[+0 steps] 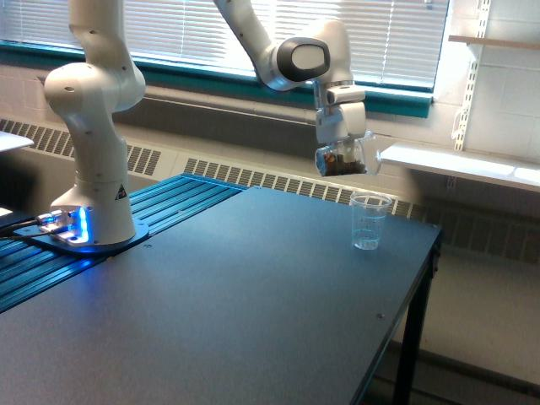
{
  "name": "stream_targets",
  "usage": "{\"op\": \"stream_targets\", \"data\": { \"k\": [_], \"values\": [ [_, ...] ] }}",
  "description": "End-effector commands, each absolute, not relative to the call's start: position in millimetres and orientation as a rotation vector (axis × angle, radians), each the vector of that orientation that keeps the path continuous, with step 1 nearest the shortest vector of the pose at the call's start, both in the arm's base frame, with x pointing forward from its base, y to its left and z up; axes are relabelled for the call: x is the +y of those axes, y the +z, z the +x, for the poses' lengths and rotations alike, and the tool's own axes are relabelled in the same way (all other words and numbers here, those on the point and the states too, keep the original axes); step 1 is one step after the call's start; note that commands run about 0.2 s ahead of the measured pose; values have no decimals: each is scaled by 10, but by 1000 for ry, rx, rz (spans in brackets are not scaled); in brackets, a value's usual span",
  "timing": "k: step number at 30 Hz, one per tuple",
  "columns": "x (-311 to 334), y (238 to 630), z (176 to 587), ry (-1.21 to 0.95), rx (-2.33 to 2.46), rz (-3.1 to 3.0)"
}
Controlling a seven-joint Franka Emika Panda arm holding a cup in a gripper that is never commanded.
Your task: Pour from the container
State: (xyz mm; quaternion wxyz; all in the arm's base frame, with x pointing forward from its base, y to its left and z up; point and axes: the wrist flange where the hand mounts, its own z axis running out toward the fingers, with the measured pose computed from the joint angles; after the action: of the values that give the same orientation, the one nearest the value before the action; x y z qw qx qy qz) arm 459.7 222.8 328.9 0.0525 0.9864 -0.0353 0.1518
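The container (344,158) is a clear rounded plastic vessel with brown granular bits in its lower part. It hangs in the air, tilted toward the exterior view's right, and my gripper (342,143) is shut on it from the side. A smaller clear tapered cup (369,221) stands upright on the dark table (228,312) near its far right corner. The container is above that cup and a little to its left. No bits are seen falling.
The arm's white base (91,194) stands at the exterior view's left on blue ribbed rails (169,202). The table's right edge drops off just past the cup. A window sill and radiator grille run behind, with a white shelf (456,164) at right.
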Motion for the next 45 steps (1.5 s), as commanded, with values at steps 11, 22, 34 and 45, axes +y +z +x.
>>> {"op": "stream_targets", "data": {
  "k": [11,22,34,45],
  "values": [
    [2232,3164,4385,433,-90,2968],
    [2325,3215,4497,415,-51,2958],
    [2463,3222,4592,396,-18,2929],
    [2533,3157,4615,370,12,2901]
  ]
}}
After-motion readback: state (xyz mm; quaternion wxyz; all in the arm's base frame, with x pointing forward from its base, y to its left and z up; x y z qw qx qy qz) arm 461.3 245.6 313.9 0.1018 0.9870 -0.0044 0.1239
